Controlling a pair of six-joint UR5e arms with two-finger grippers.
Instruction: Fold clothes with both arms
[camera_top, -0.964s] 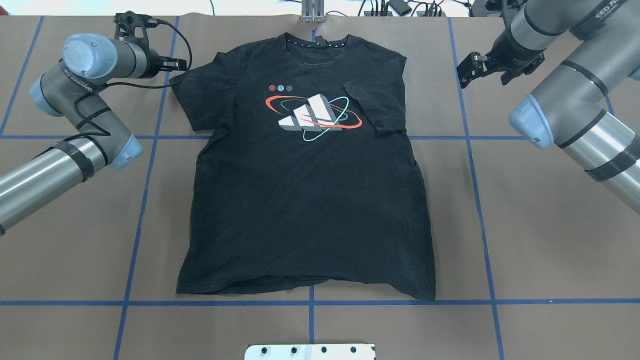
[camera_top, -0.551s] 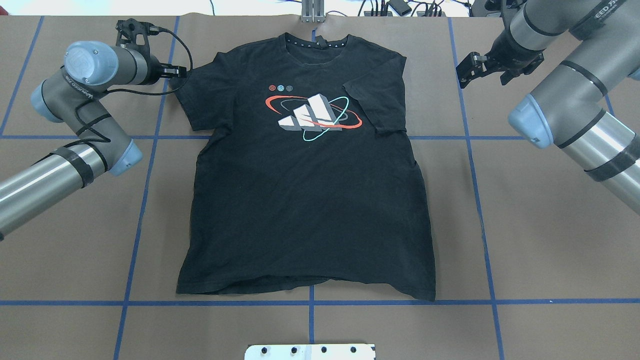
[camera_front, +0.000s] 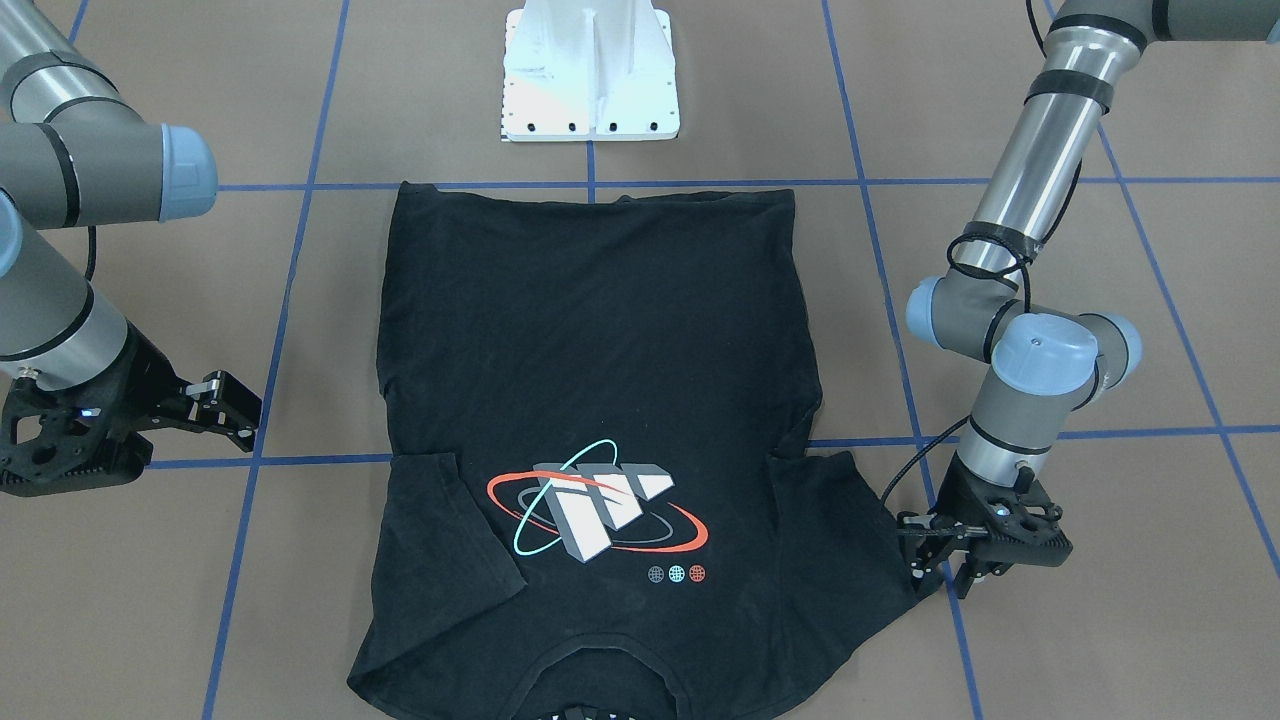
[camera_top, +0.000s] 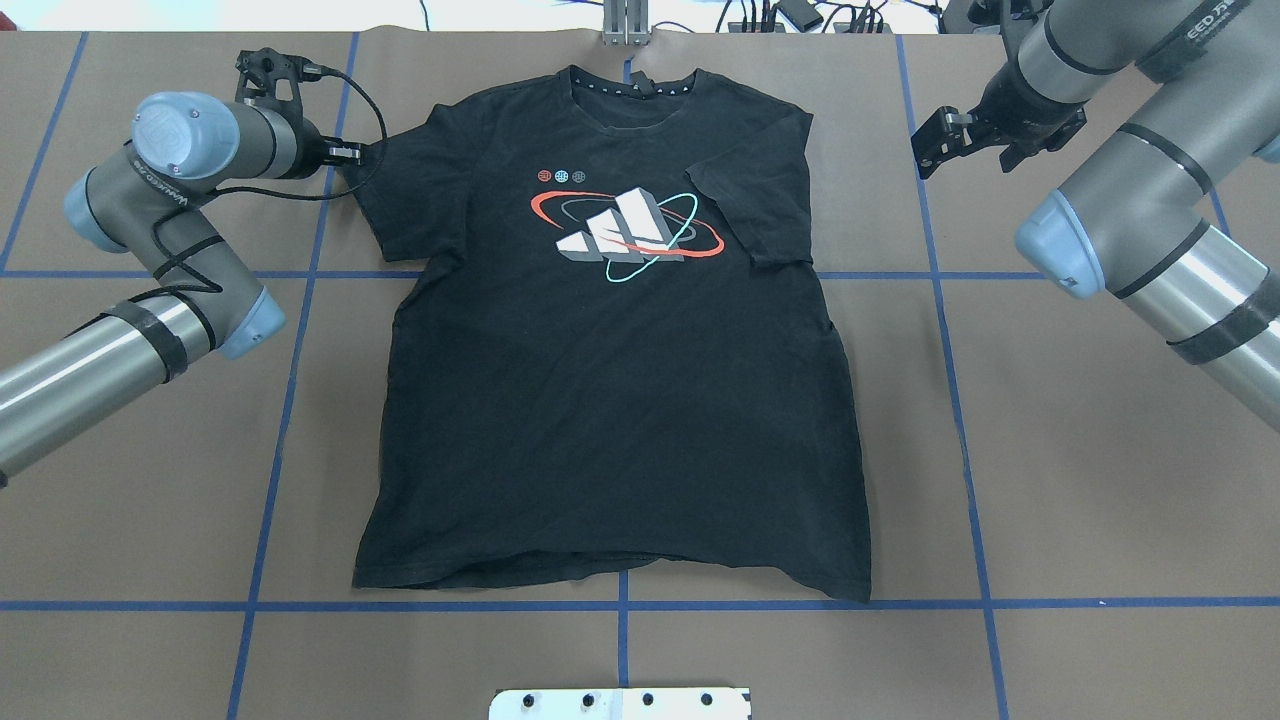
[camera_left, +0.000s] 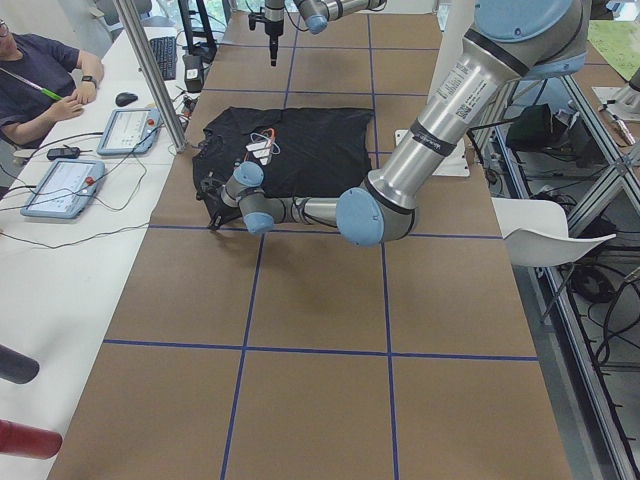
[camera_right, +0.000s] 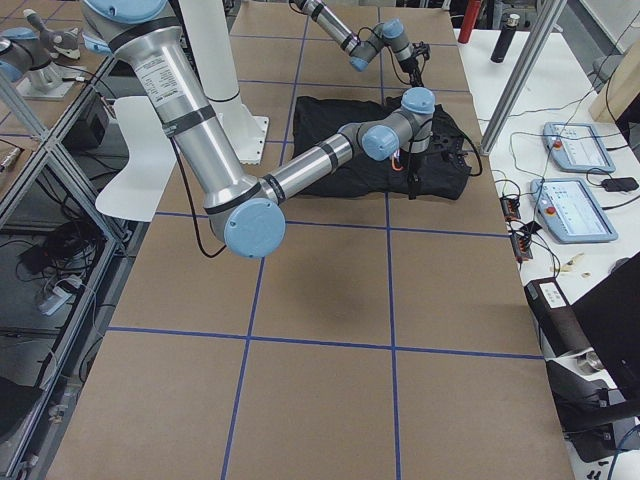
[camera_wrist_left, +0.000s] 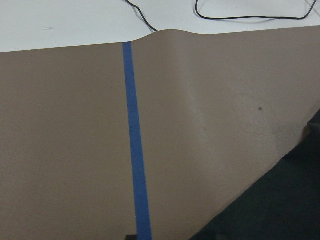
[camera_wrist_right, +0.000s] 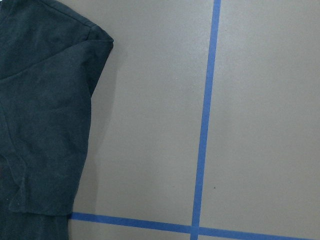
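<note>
The left gripper (camera_top: 347, 152) sits low at the outer edge of the T-shirt's left sleeve (camera_top: 400, 165), its tips touching the cloth. They are parted: the overhead view shows them as one narrow shape, but the front-facing view shows the gap. Its wrist camera shows bare table, one tape line, a black corner of cloth and a white surface with black cable beyond.

The right gripper (camera_top: 930, 145) hangs beside the right sleeve (camera_top: 760, 200), apart from it, its jaws parted with nothing between them. Its wrist camera gives the closest look at that sleeve, which is folded inward onto the body.

There is one black T-shirt (camera_top: 610, 400), lying flat and print up in the middle of the brown table (camera_top: 1080, 480), collar away from the robot. It bears one logo (camera_top: 625, 225) and three dots (camera_top: 561, 176). There are two arms and two grippers.

Blue tape lines (camera_top: 275, 420) grid the table. One white base (camera_front: 590, 70) stands just past the hem.

Only the left side view shows a seated operator (camera_left: 40, 75); both side views show two control tablets (camera_left: 62, 185). In the right side view the near right arm (camera_right: 300, 175) crosses in front of the shirt.
</note>
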